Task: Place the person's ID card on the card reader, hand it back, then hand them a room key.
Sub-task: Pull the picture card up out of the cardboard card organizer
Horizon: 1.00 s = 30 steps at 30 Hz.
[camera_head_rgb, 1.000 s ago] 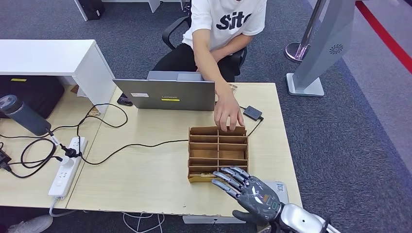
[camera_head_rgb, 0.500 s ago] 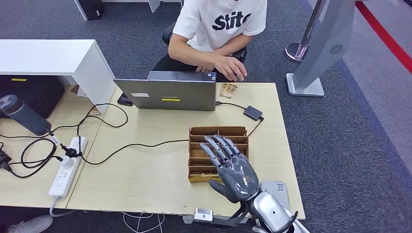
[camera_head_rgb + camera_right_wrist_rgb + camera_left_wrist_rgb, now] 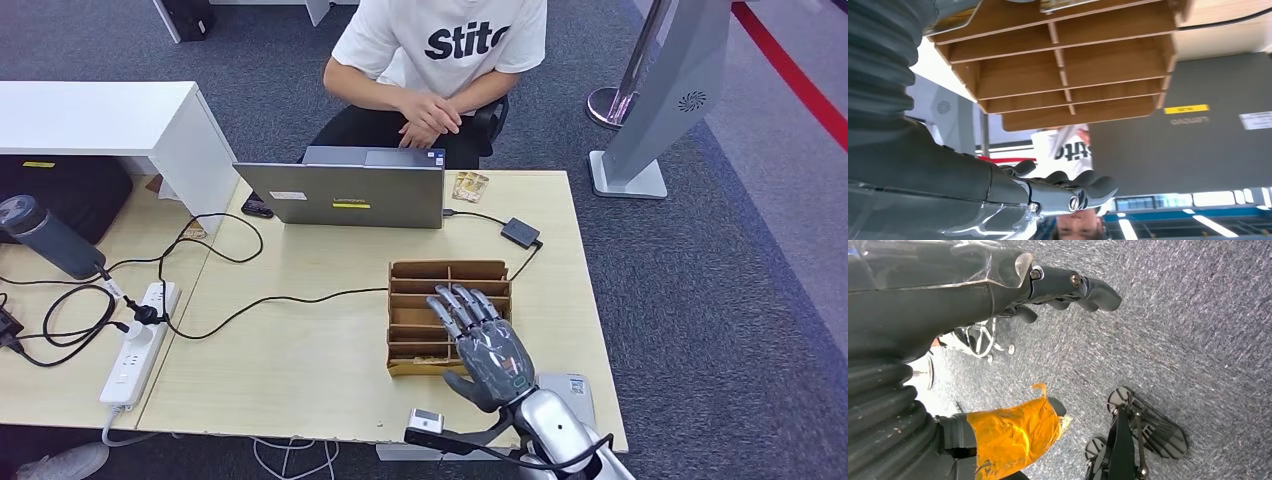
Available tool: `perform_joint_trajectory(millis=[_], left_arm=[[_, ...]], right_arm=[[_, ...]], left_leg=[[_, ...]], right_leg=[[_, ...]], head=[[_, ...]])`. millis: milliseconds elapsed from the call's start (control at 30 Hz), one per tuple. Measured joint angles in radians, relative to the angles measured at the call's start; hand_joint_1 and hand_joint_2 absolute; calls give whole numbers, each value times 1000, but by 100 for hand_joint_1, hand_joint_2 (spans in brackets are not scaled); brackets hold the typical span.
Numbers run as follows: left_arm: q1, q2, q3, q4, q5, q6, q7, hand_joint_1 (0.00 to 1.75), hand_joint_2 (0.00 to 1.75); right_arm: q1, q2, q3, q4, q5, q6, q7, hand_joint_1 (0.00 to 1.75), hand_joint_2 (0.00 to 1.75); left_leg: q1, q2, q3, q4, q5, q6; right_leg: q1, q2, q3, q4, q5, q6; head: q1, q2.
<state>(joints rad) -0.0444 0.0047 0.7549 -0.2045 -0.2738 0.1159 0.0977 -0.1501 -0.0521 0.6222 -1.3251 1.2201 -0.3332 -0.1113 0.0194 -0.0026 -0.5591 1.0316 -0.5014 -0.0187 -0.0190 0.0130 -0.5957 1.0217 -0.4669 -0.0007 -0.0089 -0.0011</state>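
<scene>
Fingers (image 3: 462,303) of the right hand (image 3: 488,350) extended, slightly spread, holding nothing, hovering over the near cells of the wooden organizer (image 3: 448,271) on the desk (image 3: 300,360). Left hand (image 3: 998,285) hangs above carpet, fingers loosely apart, empty. Card reader (image 3: 568,388) sits just right of the wrist; ID card not identifiable. Risk: fingertips catching a divider and shifting the organizer. Right wrist view shows the cell interiors; head view shows the person (image 3: 440,50) waiting at the far side.

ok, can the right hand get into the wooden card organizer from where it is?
Probably yes: the right hand hovers open over the wooden card organizer, its slots open-topped, nothing between; the person's hands are off the desk.
</scene>
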Motion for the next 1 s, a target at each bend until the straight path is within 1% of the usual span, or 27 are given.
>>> perform_joint_trajectory(millis=[167,333,433,533,800,1000], left_arm=[[0,0,5,0,-1,1,0,0,175],[0,0,14,0,-5,3,0,0,175],[0,0,20,0,-9,4,0,0,175],[0,0,27,0,-11,4,0,0,175],[0,0,39,0,-11,7,0,0,175],[0,0,51,0,-14,8,0,0,175]], right_arm=[[4,-7,-40,4,-6,8,7,0,175],[14,-18,-93,4,36,7,43,0,175],[22,-27,-123,0,49,8,43,0,175],[33,-42,-146,-13,28,10,11,0,175],[64,-75,-183,-78,-102,29,-103,0,175],[78,-92,-193,-111,-146,43,-147,0,175]], left_leg=[[0,0,0,0,0,0],[0,0,0,0,0,0],[0,0,0,0,0,0],[0,0,0,0,0,0],[0,0,0,0,0,0],[0,0,0,0,0,0]], right_leg=[[0,0,0,0,0,0],[0,0,0,0,0,0],[0,0,0,0,0,0],[0,0,0,0,0,0],[0,0,0,0,0,0],[0,0,0,0,0,0]], head=[[0,0],[0,0],[0,0],[0,0],[0,0],[0,0]])
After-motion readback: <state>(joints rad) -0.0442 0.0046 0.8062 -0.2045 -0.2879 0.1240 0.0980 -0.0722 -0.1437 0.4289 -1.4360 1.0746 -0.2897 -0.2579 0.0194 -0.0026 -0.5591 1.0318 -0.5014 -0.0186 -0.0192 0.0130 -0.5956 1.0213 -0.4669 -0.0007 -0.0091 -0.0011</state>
